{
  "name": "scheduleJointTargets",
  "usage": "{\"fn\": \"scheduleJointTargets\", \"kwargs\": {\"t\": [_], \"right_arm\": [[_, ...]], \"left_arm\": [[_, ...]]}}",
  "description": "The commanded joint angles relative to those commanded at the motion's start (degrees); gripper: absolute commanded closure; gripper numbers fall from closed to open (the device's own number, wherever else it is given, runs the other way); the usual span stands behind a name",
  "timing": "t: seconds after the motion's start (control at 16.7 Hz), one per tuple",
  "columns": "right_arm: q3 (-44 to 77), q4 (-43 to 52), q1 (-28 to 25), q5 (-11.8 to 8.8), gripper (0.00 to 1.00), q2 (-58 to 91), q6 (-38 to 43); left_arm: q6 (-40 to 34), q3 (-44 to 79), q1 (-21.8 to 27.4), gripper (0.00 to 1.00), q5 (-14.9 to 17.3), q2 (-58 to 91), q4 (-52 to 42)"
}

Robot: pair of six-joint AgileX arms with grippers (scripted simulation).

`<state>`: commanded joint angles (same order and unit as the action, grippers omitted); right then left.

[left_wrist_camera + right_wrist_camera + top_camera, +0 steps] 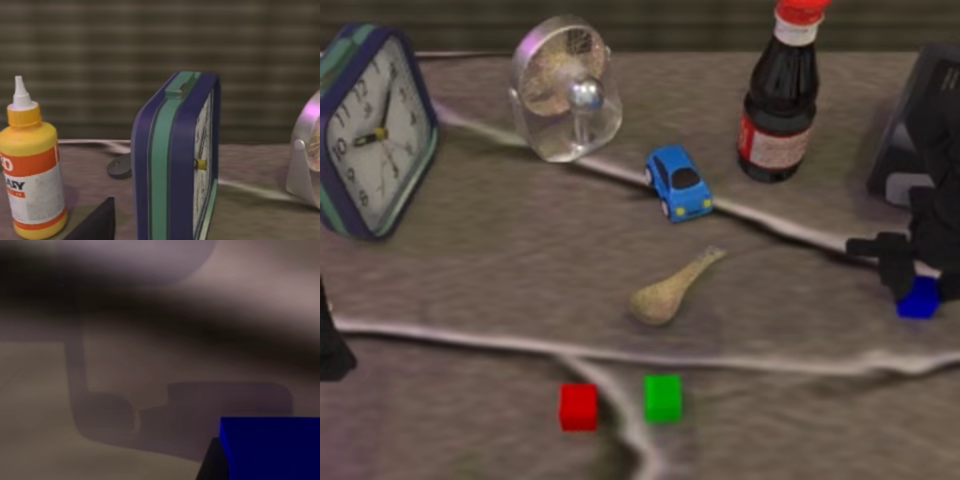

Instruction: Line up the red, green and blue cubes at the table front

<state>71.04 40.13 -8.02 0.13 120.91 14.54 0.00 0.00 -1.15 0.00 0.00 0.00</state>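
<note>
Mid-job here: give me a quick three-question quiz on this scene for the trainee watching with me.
1. True or false: the red cube and green cube sit side by side at the table front.
2. Which hand is at the blue cube? A) left hand B) right hand
3. Fill in: the toy car stands between the fan and the ____.

Key:
1. True, with a gap between them.
2. B; it is at the table's right edge. The left arm is parked at the left edge.
3. Bottle.
</note>
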Motion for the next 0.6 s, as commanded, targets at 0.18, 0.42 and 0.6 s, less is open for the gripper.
{"fn": "scheduleJointTargets", "kwargs": {"t": [0.18,0.42,0.6], "right_arm": [[0.0,0.0,0.0,0.0,1.0,0.0,0.0],[0.0,0.0,0.0,0.0,1.0,0.0,0.0],[0.6,0.8,0.1,0.3,1.0,-1.4,-0.2]], "left_arm": [[0.0,0.0,0.0,0.0,0.0,0.0,0.0],[0.0,0.0,0.0,0.0,0.0,0.0,0.0],[0.0,0.0,0.0,0.0,0.0,0.0,0.0]]}}
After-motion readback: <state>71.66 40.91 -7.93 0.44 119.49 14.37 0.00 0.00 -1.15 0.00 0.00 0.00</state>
